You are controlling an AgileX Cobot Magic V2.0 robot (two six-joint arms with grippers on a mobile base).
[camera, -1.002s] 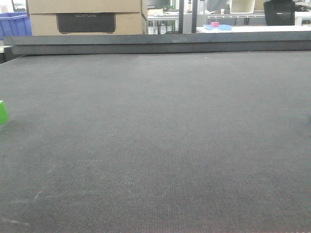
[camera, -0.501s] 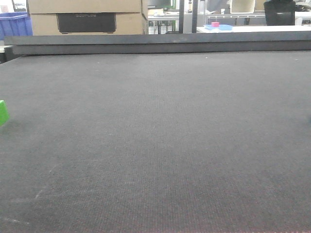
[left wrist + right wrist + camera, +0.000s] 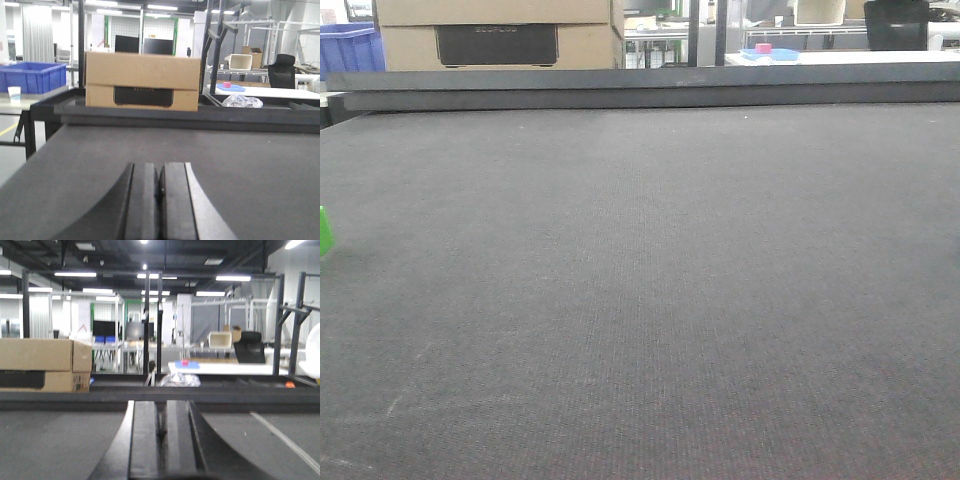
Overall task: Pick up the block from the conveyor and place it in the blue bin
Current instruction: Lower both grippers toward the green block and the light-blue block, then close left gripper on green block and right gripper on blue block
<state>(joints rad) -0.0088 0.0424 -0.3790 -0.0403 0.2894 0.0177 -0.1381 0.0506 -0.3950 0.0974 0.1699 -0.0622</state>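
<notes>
Well, far left, the small bright green block [image 3: 324, 231] sits on the wide dark grey fabric conveyor belt [image 3: 650, 300], half out of view. Low over the belt, the left gripper [image 3: 159, 175] has its black fingers pressed together on nothing, and the right gripper [image 3: 161, 416] likewise.

The dark grey conveyor surface [image 3: 650, 300] fills the view. A green block [image 3: 324, 231] sits at its far left, cut off by the picture's edge. Behind the far rail [image 3: 650, 92] stand a cardboard box [image 3: 500, 35] and a blue bin [image 3: 348, 50].
</notes>
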